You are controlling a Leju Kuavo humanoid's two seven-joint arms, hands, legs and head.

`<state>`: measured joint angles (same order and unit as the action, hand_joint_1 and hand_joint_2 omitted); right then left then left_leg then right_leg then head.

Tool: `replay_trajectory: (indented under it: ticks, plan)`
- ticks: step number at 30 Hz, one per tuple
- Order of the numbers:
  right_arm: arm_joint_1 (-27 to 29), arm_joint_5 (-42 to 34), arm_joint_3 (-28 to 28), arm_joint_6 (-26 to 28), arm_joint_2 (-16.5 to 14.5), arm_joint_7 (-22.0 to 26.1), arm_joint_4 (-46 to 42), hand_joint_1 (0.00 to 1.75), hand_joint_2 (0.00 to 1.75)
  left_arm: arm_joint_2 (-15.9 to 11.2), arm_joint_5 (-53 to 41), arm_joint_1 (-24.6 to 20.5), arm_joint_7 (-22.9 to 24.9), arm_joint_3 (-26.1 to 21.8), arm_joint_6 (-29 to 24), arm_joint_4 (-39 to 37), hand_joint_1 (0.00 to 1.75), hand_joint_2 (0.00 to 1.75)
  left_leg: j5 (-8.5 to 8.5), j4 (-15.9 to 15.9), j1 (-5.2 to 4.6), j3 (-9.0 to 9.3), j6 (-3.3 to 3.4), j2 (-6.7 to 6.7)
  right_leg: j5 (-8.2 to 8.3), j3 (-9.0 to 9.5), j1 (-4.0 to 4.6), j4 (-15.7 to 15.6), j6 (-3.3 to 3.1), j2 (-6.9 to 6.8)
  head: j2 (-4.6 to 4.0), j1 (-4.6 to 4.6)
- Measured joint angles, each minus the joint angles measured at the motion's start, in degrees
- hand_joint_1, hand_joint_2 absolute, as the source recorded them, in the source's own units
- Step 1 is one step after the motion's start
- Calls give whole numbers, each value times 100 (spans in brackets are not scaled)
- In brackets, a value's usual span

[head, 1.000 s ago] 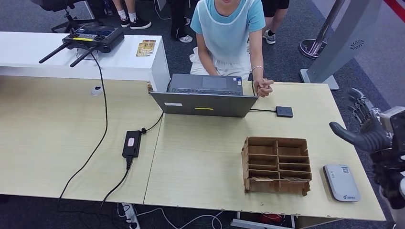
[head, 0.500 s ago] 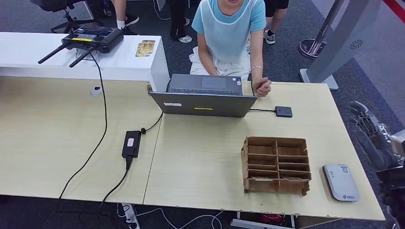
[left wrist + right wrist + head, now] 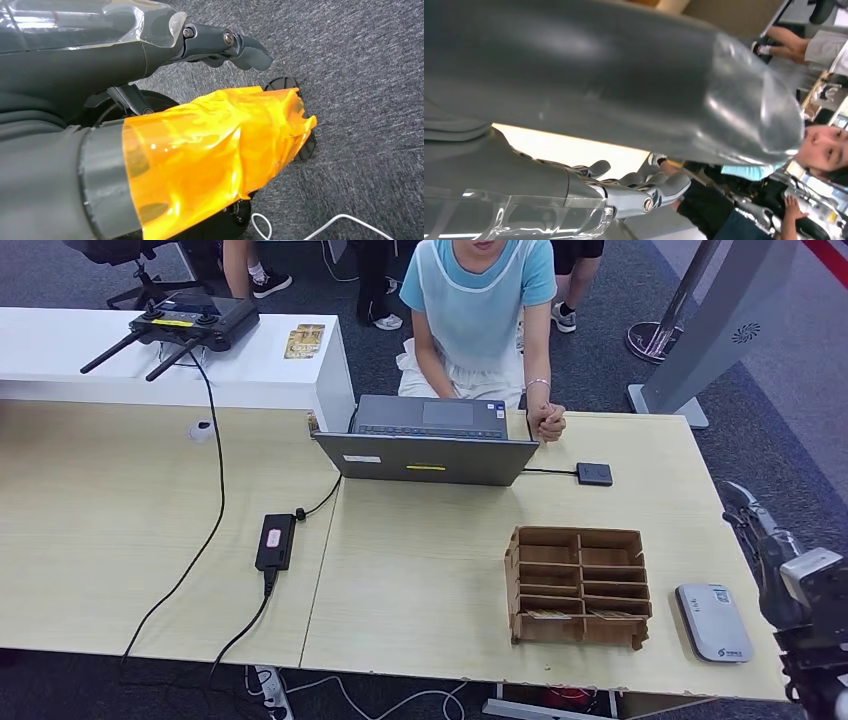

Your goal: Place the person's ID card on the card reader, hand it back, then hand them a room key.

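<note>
right hand (image 3: 770,545) dropped lower — empty, fingers seemingly apart | card reader (image 3: 713,622) beside organizer (image 3: 579,586)

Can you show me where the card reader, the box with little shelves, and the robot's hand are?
card reader (image 3: 714,622), head view, middle of its top.
cardboard box (image 3: 580,585), head view, middle shelves.
right hand (image 3: 752,523), head view, fingers.
</note>
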<state>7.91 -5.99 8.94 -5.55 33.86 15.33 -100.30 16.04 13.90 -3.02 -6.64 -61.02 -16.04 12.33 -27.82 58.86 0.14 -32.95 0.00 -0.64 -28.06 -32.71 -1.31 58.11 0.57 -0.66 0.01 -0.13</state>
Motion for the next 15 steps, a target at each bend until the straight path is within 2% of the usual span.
replay_trajectory:
  ticks: [7,11,15]
  plan:
    - [218,-536,70,-411,-151,73,-94,0,0,-2,16,3,-1,0,35,0,0,0,0,0,0,0,0,0,0,-1,0,0,0,-1,0,-1]
    - [426,-826,122,-590,-311,146,-150,0,175,-3,37,4,-6,0,52,0,0,0,0,-1,0,0,0,1,0,-1,0,0,0,1,0,-2]
    - [557,-889,203,-625,-399,157,-169,0,175,-8,33,4,8,0,60,0,0,0,0,-1,0,0,0,2,0,-1,0,0,0,3,2,-1]
